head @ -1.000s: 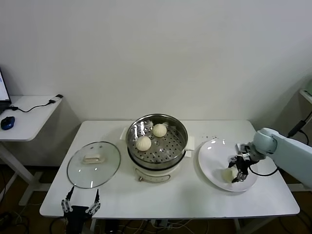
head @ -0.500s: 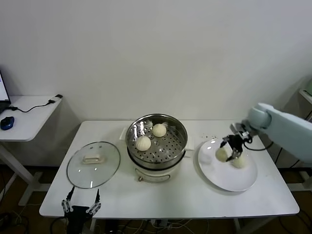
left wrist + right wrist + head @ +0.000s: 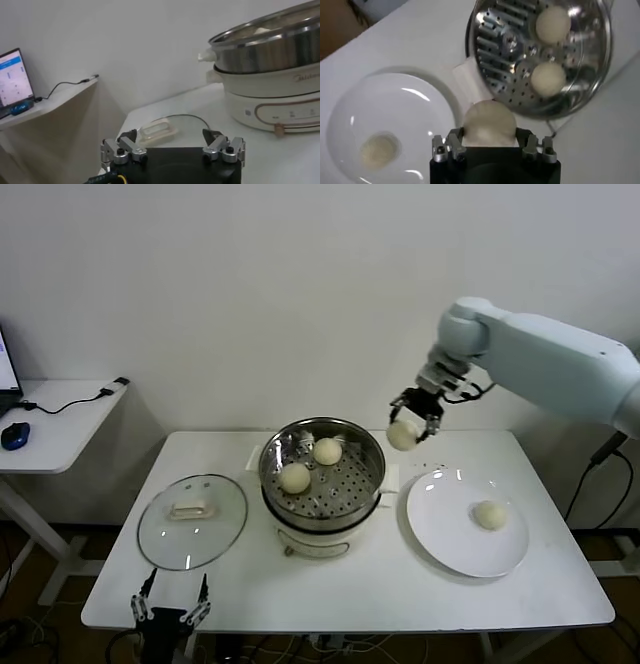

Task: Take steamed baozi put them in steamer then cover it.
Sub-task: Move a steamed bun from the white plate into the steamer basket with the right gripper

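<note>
My right gripper (image 3: 405, 424) is shut on a cream-white baozi (image 3: 402, 435) and holds it in the air just right of the steamer (image 3: 322, 480), above the table between steamer and plate. The right wrist view shows the same baozi (image 3: 489, 123) between the jaws. Two baozi (image 3: 294, 477) (image 3: 327, 450) lie on the steamer's perforated tray (image 3: 510, 55). One baozi (image 3: 489, 515) lies on the white plate (image 3: 440, 529). My left gripper (image 3: 169, 614) is open and empty, parked above table height at the table's front edge at the left.
The glass lid with its white handle (image 3: 191, 519) lies flat on the table left of the steamer. A side desk with a blue mouse (image 3: 14, 434) stands at far left. A white wall runs behind the table.
My right gripper has lifted one baozi off the plate and carried it up and left toward the steamer. One baozi stays on the plate. The left arm has not moved.
</note>
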Controlling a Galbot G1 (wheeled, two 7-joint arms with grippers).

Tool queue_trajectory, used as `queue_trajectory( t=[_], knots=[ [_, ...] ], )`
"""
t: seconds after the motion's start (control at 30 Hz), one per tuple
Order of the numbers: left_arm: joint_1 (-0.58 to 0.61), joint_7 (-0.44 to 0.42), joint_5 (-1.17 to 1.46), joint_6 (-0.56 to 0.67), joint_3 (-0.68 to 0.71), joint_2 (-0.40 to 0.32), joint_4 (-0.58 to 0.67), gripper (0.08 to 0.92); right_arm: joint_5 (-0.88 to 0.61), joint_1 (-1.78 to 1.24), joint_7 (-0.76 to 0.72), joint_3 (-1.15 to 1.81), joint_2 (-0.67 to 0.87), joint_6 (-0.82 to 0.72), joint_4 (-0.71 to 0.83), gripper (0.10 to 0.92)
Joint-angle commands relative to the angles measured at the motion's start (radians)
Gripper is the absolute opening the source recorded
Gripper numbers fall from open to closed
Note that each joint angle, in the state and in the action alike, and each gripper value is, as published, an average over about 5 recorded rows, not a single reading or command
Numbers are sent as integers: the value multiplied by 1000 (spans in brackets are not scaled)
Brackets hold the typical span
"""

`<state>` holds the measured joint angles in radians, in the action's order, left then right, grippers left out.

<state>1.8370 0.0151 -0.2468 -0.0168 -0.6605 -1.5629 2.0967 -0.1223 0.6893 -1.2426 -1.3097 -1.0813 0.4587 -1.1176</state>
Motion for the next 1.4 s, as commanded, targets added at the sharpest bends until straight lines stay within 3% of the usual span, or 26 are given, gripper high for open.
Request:
queue_trajectory(
  t=[0.03, 0.33, 0.93, 1.2, 1.4],
  knots=[
    [3, 0, 6, 1, -4, 0, 2, 823, 72, 49, 0, -21, -217, 155, -55, 688],
    [8, -1, 20, 5, -17, 6, -1, 823, 183, -88, 13, -31, -280, 194, -82, 695],
    [-3, 1, 30, 11, -18, 5, -36, 823, 191, -195, 29, -70, -293, 190, -59, 697],
    [-4, 1, 29, 13, -18, 4, -39, 823, 206, -184, 20, -40, -281, 205, -49, 813],
    [-6, 2, 25, 12, -14, 4, -37, 823, 207, -151, 19, 4, -255, 233, -39, 822]
  ],
)
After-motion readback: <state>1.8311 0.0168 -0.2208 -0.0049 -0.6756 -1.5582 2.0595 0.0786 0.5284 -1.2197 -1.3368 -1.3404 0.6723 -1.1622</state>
